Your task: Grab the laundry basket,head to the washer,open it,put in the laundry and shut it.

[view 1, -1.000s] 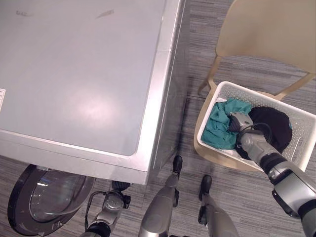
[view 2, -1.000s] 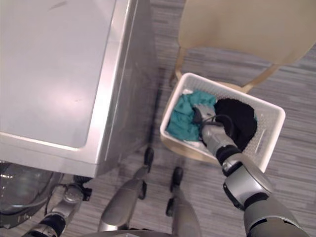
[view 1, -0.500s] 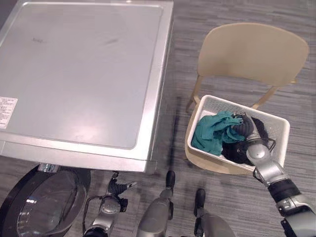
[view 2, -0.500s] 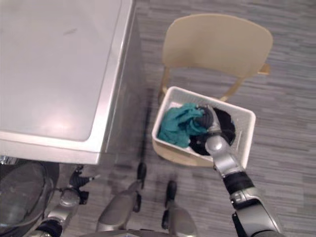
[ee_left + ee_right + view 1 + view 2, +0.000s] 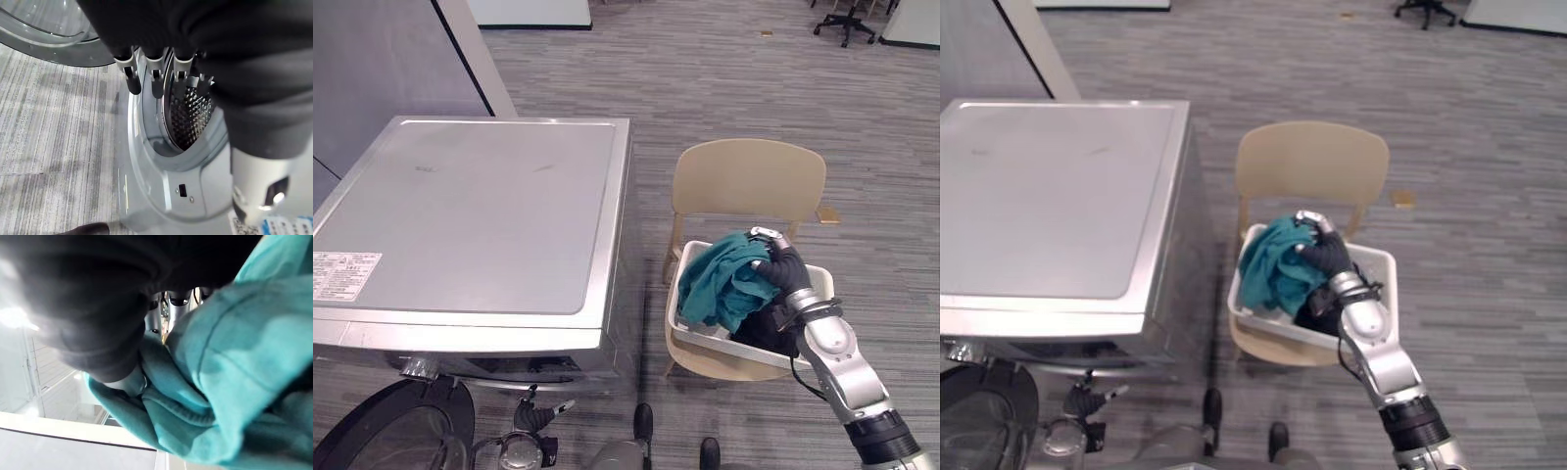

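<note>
A: Where's the laundry?

B: The right hand (image 5: 783,271) is clenched on a teal cloth (image 5: 729,282), lifted above the basket (image 5: 705,338) on the chair (image 5: 749,181). Dark clothes remain inside.

A: Handling?

B: Soft, light, probably trailing; a bunched middle grip suits. The left hand (image 5: 151,73) hangs relaxed by the washer (image 5: 161,161) opening.

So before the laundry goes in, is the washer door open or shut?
Open. The washer door is swung out below the washer, and the left wrist view looks past the left hand into the bare drum.
</note>
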You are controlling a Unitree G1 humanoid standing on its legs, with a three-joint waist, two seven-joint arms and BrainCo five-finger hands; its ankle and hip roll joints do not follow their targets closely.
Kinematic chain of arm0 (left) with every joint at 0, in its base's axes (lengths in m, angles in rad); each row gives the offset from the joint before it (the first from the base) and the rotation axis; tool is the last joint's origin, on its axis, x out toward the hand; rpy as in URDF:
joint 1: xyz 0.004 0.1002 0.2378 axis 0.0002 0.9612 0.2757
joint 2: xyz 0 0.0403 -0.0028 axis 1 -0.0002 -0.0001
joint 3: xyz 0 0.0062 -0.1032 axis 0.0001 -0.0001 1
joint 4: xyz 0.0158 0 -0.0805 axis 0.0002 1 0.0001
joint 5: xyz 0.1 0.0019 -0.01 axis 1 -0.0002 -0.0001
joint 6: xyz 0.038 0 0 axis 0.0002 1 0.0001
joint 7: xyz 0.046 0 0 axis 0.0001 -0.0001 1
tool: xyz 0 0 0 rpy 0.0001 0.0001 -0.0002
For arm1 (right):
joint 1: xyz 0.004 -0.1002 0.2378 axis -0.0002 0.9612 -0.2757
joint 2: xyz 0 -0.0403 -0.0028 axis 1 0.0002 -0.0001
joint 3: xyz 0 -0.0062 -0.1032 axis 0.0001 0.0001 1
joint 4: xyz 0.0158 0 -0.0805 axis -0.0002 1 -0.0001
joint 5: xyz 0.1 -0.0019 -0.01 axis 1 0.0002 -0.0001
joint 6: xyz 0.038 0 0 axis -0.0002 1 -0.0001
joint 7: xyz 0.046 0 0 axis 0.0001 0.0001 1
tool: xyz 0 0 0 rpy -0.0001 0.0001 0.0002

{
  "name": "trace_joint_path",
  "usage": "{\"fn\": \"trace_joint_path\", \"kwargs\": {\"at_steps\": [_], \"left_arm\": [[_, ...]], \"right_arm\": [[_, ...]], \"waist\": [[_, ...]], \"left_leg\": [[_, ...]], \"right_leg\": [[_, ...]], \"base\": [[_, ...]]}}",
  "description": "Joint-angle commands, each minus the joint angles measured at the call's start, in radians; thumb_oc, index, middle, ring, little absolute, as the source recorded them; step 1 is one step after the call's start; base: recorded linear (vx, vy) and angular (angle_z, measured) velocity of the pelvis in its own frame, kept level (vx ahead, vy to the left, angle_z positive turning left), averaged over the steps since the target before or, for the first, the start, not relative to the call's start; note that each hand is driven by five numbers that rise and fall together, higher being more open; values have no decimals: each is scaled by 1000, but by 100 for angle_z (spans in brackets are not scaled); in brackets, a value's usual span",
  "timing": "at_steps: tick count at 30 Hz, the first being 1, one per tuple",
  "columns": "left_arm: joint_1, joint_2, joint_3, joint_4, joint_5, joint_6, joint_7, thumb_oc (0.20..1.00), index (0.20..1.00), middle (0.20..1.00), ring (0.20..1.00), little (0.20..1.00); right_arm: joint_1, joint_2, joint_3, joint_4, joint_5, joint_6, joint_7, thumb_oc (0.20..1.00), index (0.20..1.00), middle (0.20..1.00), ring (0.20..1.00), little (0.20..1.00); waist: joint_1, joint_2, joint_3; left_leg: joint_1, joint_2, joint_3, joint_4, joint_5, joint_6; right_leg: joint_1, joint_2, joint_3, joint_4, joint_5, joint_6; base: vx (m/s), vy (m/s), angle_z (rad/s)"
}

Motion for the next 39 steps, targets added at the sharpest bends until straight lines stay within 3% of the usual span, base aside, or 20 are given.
{"fn": "trace_joint_path", "kwargs": {"at_steps": [1,2,3,4,5,6,7,10,12,13,15,18,21,25,33,36,37,39], "left_arm": [[-45,56,-11,1,-20,-22,19,1000,1000,1000,1000,1000],[-56,61,-19,-12,-22,-25,23,1000,1000,1000,1000,1000],[-61,64,-37,-65,-20,-35,29,1000,1000,1000,1000,1000],[-61,65,-37,-66,-20,-34,29,1000,1000,1000,1000,1000],[-59,62,-44,-84,-23,-34,34,1000,1000,1000,1000,1000],[-59,62,-44,-84,-23,-33,34,1000,1000,1000,1000,1000],[-68,56,-50,-105,-38,-32,35,1000,1000,1000,1000,1000],[-78,41,-59,-138,-54,-34,41,1000,1000,1000,1000,1000],[-89,45,-91,-221,-35,-50,33,1000,1000,1000,1000,1000],[-89,57,-104,-270,-21,-56,25,1000,1000,1000,1000,1000],[-94,77,-128,-358,0,-73,15,1000,1000,1000,1000,1000],[-121,107,-173,-453,28,-91,2,1000,1000,1000,1000,1000],[-159,111,-236,-535,57,-108,-2,1000,1000,1000,1000,1000],[-230,105,-322,-592,68,-125,-13,1000,1000,1000,1000,1000],[-405,52,-453,-587,141,-115,58,1000,1000,1000,1000,1000],[-511,11,-488,-535,184,-99,132,1000,1000,1000,1000,1000],[-531,-2,-491,-514,190,-96,153,200,200,200,200,200],[-530,-12,-488,-503,187,-96,168,200,200,200,200,200]], "right_arm": [[-94,0,4,-94,4,-109,-2,200,200,200,200,200],[-102,-2,8,-92,-11,-108,-11,200,200,200,200,200],[-119,-5,12,-83,-38,-102,-29,200,200,200,200,200],[-119,-4,12,-82,-38,-103,-29,200,200,200,200,200],[-127,-1,16,-72,-35,-96,-32,200,200,200,200,200],[-127,0,16,-71,-35,-96,-32,200,200,200,200,200],[-140,-8,15,-57,-25,-100,-48,200,200,200,200,200],[-145,-20,12,-57,-20,-97,-59,200,200,200,200,200],[-152,-30,17,-63,-11,-91,-65,200,200,200,200,200],[-158,-29,22,-71,-4,-94,-63,200,200,200,200,200],[-173,-30,31,-86,4,-102,-59,200,200,200,200,200],[-199,-22,49,-103,14,-108,-50,200,200,200,200,200],[-241,9,80,-122,40,-122,-47,200,200,200,200,200],[-334,42,143,-125,70,-132,-50,200,200,200,200,200],[-421,151,258,-106,187,-134,-52,200,200,200,200,200],[-410,201,328,-99,255,-126,-35,200,200,200,200,200],[-400,213,347,-92,279,-128,-28,200,200,200,200,200],[-383,226,367,-90,311,-126,-15,200,200,200,200,200]], "waist": [[31,2,-13],[35,0,-15],[45,-4,-17],[44,-5,-15],[55,-5,-12],[53,-4,-12],[61,10,-9],[47,20,8],[23,1,23],[17,-3,18],[6,-24,14],[-15,-35,-16],[-31,-29,-54],[-32,-36,-85],[-29,-58,-121],[-39,-58,-128],[-42,-56,-128],[-47,-53,-130]], "left_leg": [[-79,40,-58,108,-103,-37],[-102,39,-76,111,-88,-41],[-147,44,-104,118,-57,-59],[-146,42,-105,118,-57,-59],[-170,51,-117,121,-27,-81],[-171,51,-119,120,-26,-82],[-207,71,-139,90,32,-116],[-215,72,-140,22,34,-129],[-192,55,-78,49,-31,-101],[-183,51,-79,104,-41,-95],[-150,36,-67,199,-114,-83],[-33,43,-49,202,-193,-76],[8,45,-39,85,-150,-76],[58,36,-55,0,-136,-80],[95,30,-38,-14,-152,-69],[100,28,-33,-14,-152,-65],[101,27,-31,-14,-152,-65],[105,26,-28,-14,-154,-63]], "right_leg": [[-49,-6,102,255,-72,52],[-47,5,128,297,-73,48],[1,29,173,250,-141,25],[3,28,172,248,-141,25],[26,44,175,210,-171,8],[27,44,174,209,-170,7],[28,71,144,152,-194,-16],[11,90,100,129,-182,-24],[-8,61,38,109,-142,-21],[-19,50,15,91,-117,-17],[-39,22,-22,69,-92,-15],[-57,7,-75,42,-78,-12],[-41,12,-107,15,-64,-3],[-15,11,-125,-3,-51,7],[11,3,-100,-14,-37,19],[12,-1,-92,-6,-38,22],[15,-3,-92,-6,-38,22],[16,-5,-87,-7,-36,23]], "base": [[-299,-255,52],[-336,-379,64],[-237,-295,61],[-245,-340,59],[-95,-140,57],[-332,-364,55],[-338,-333,50],[-325,-248,105],[-351,-92,107],[-292,-62,95],[-256,-47,97],[-104,8,71],[33,99,101],[16,97,11],[1,62,-13],[1,22,11],[0,0,0],[11,8,-2]]}}
